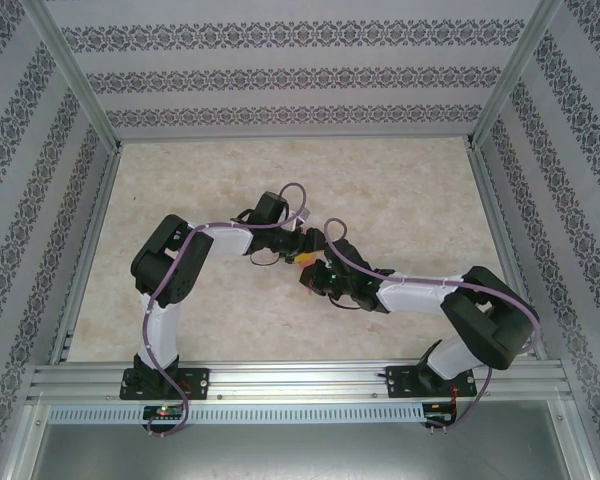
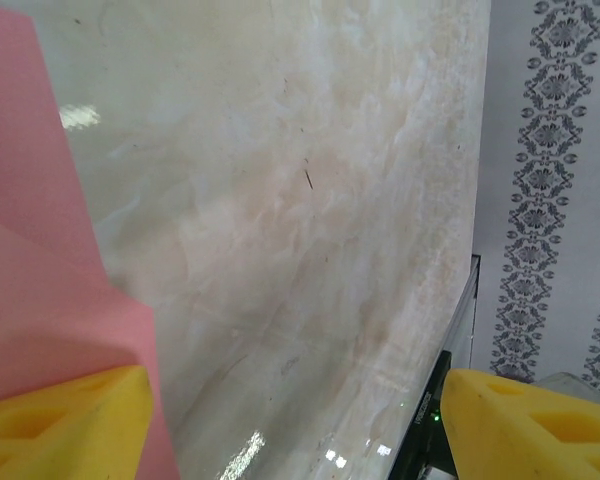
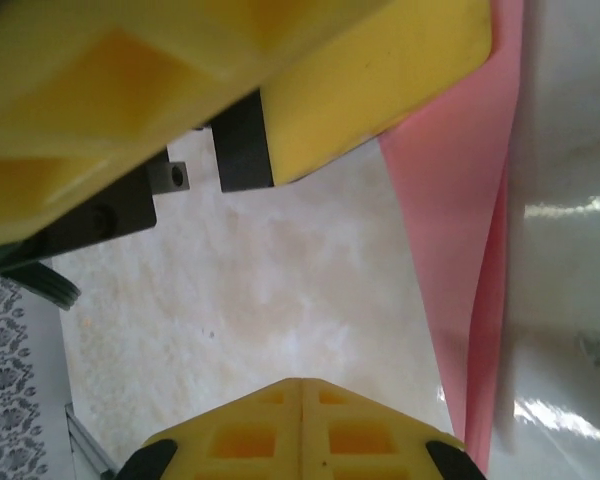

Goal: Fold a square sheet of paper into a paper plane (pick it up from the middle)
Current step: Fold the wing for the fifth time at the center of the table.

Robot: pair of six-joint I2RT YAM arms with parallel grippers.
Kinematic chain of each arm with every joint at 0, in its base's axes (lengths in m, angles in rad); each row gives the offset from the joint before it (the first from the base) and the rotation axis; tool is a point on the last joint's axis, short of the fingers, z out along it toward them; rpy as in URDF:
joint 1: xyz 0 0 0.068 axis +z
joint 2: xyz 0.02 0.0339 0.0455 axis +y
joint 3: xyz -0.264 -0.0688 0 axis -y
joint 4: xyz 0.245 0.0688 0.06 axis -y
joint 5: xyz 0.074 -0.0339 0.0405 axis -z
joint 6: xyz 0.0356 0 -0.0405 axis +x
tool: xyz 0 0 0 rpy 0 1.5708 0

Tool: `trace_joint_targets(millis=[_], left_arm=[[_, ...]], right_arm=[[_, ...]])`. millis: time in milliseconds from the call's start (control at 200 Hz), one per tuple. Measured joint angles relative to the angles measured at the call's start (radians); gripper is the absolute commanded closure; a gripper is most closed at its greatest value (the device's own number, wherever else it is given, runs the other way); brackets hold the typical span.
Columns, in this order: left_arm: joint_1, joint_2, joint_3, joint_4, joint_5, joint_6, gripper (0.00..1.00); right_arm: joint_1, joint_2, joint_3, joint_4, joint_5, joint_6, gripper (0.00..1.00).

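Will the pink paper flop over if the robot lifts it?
Probably floppy: the pink paper looks very thin edge-on. Being creased may stiffen it slightly. Likely very light, so a nudge could slide it across the glossy table.

You've got left gripper [image 1: 298,245] and right gripper [image 1: 318,277] close together mid-surface [image 1: 180,190], left one farther back; square sheet of paper [image 2: 40,250] against one of its fingers [image 2: 60,425].

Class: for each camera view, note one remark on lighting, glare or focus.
Top external: even, soft light on the beige marbled tabletop, no harsh shadows. Left wrist: the thin pink-red paper sheet looms close and blurred; white glare spots dot the table. Right wrist: the paper's edge is smeared, glare streaks lie beside it, the yellow plastic fingers look soft.
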Motion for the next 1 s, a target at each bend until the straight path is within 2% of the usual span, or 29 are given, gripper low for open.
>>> trace_joint_targets(millis=[345,485,734,999], left_arm=[[0.007,0.002,0.010,-0.005,-0.034,-0.022,0.22],[0.006,0.002,0.010,-0.004,-0.030,-0.007,0.22],[0.005,0.002,0.010,-0.004,-0.031,-0.003,0.23],[0.005,0.002,0.010,-0.003,-0.031,-0.003,0.23]], right_arm=[[0.000,0.064,0.010,0.075,0.069,-0.011,0.96],[0.000,0.064,-0.047,0.161,0.069,0.006,0.98],[0.000,0.038,-0.122,0.174,0.066,0.039,1.00],[0.002,0.014,-0.125,0.199,0.067,0.055,1.00]])
